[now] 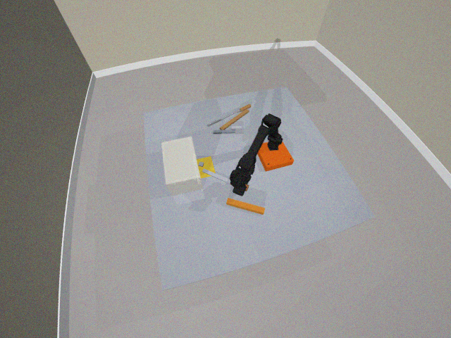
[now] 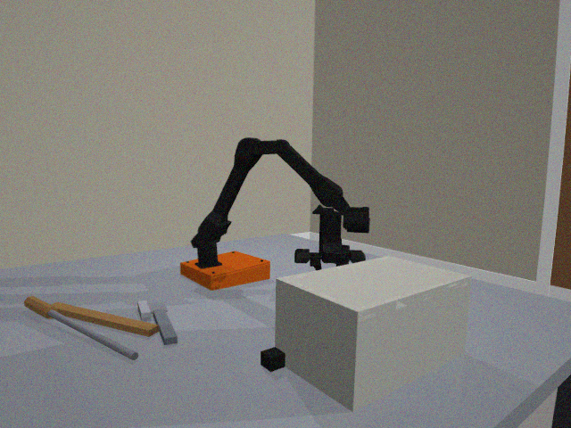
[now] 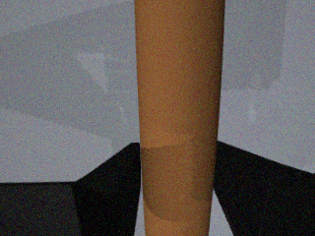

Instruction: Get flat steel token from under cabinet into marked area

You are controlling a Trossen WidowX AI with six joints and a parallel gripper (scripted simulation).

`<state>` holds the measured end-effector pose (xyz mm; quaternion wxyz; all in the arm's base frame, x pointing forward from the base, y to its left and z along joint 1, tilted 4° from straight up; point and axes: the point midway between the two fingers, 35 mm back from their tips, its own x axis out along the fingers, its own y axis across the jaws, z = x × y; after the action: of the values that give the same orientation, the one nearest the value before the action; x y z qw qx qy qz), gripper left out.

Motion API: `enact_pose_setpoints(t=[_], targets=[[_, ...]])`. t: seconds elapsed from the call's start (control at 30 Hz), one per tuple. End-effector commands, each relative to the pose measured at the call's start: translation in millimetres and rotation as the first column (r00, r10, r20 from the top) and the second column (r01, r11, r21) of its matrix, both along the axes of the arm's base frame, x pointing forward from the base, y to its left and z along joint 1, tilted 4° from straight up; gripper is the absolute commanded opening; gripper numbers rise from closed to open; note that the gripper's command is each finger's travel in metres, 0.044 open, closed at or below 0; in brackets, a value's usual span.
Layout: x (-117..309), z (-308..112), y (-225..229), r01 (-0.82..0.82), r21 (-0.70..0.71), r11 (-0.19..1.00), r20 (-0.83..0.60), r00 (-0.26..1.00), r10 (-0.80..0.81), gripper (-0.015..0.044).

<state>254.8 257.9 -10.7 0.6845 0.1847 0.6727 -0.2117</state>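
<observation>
The small grey token (image 1: pixel 201 164) lies on the yellow marked area (image 1: pixel 208 160), close to the front of the white cabinet (image 1: pixel 180 160) (image 2: pixel 373 285). Whether it touches the cabinet is too small to tell. My gripper (image 2: pixel 327 267) (image 3: pixel 172 149) is shut on the orange-brown handle of a tool (image 1: pixel 216 176) (image 3: pixel 179 74), with a finger on each side of the handle. The tool's long pale blade reaches toward the cabinet. In the top view its tip overlaps the marked area, below the token and apart from it. Its height above the table is unclear.
An orange bar (image 1: pixel 245 205) lies beside the gripper. A metal rod with a wooden handle (image 1: pixel 225 117) (image 2: pixel 94 333), a wooden stick (image 1: pixel 235 120) (image 2: pixel 105 317) and a grey bar piece (image 1: pixel 223 132) (image 2: pixel 165 326) lie farther off. A black cube (image 2: pixel 272 358) is beside the cabinet.
</observation>
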Motion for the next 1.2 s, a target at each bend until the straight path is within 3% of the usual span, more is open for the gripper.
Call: enact_pose_setpoints(t=[0.0, 0.07, 0.2, 1.17], targets=[[0, 0, 0, 0.000, 0.002, 1.000, 0.002, 1.000, 0.000, 0.0118], [0, 0, 0, 0.000, 0.002, 1.000, 0.002, 1.000, 0.000, 0.0105], [0, 0, 0, 0.000, 0.002, 1.000, 0.002, 1.000, 0.000, 0.0000], [38, 1, -25, -0.008, -0.003, 1.000, 0.000, 1.000, 0.008, 0.0000]])
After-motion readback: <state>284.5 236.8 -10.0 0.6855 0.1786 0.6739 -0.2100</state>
